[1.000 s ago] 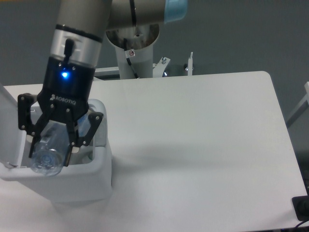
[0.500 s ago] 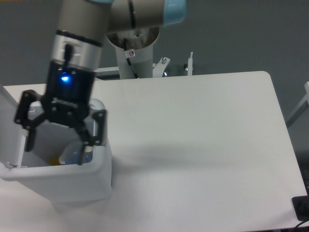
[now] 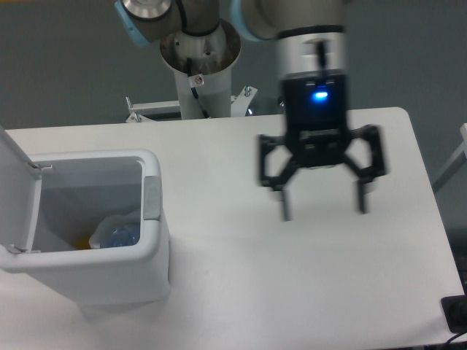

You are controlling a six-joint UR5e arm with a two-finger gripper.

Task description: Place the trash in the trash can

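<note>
Overhead, the gripper (image 3: 321, 207) hung above the right half of the white table (image 3: 292, 292), its two black fingers spread wide with nothing between them and a blue light glowing on its wrist. It was blurred, so finer detail could not be made out.

Well apart to the left stood the trash can (image 3: 117, 281), a white rectangular bin with rounded corners and its flip lid (image 3: 16, 193) standing up. Down inside lay the clear bluish plastic bottle (image 3: 117, 235) beside something pale and a sliver of yellow-orange — whether the pale thing was the paper wad could not be told.

By judgement, the bottle would be light, thin-walled and slick, likely to dent or squirt out of a hard pinch; across its middle would be the safest hold. A paper wad would be lighter yet and soft — easy to grip anywhere.

Smooth and matte, the tabletop ended at a grey floor, with the arm's pedestal (image 3: 201, 87) behind.
</note>
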